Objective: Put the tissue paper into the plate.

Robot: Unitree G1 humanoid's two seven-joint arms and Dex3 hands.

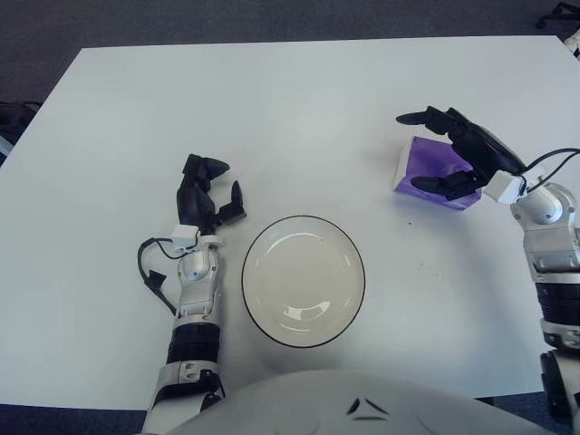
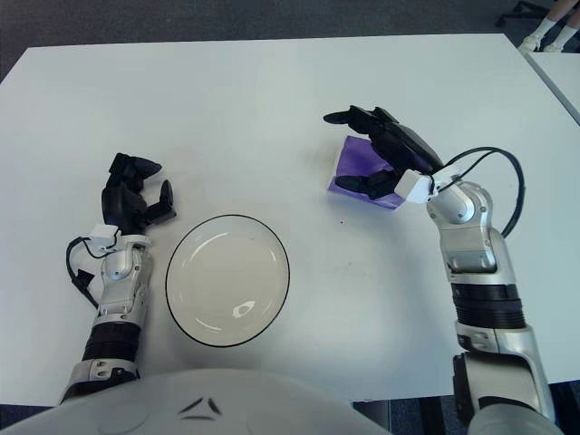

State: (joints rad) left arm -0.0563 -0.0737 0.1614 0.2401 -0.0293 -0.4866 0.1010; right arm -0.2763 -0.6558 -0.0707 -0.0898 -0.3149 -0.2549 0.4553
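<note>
A purple tissue pack (image 1: 424,168) lies on the white table (image 1: 272,109), to the right of a white plate with a dark rim (image 1: 304,281). My right hand (image 1: 442,149) hovers over the pack with its fingers spread on both sides of it, holding nothing. The palm hides the pack's right end. My left hand (image 1: 207,190) shows to the left of the plate, fingers loosely apart, with nothing in them. The plate holds nothing.
A black cable (image 1: 152,272) loops beside my left forearm. Another cable (image 2: 494,168) arcs over my right wrist. The table's far edge meets dark floor (image 1: 272,23).
</note>
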